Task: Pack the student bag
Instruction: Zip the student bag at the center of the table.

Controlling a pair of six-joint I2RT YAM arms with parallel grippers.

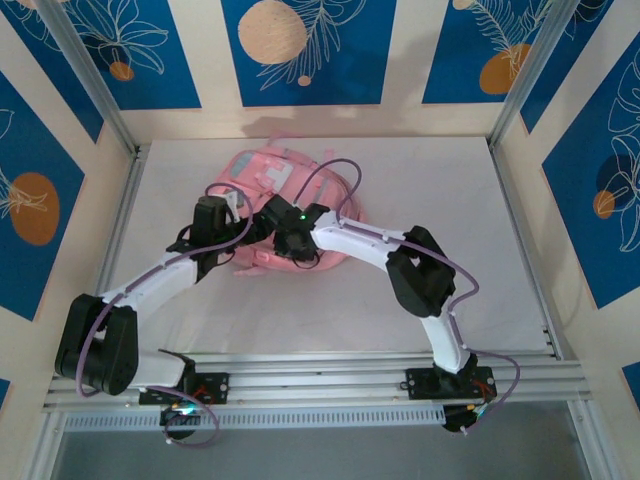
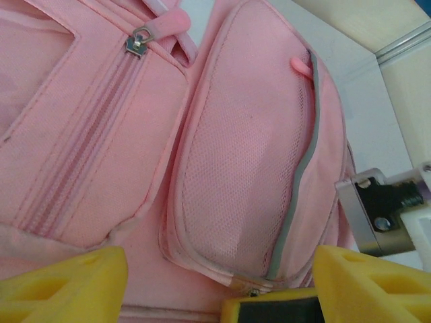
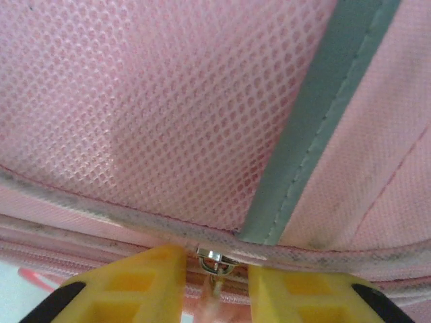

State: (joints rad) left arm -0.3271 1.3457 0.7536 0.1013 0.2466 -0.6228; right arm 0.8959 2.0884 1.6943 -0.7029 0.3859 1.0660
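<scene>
The student bag is a soft pink backpack lying flat at the middle back of the table. Both grippers are down on its near part. My left gripper is open, its yellow fingers spread wide over the bag's mesh side pocket with the grey trim. My right gripper stands at the pocket's lower seam, its fingers a narrow gap apart on either side of a metal zipper slider. The pull tab hangs between them, and neither finger touches it. From above, the left gripper and right gripper sit close together.
A second zipper pull with a pink tab sits on the bag's front panel. The white table lies bare to the right of the bag. Aluminium posts and patterned walls close in the sides and back.
</scene>
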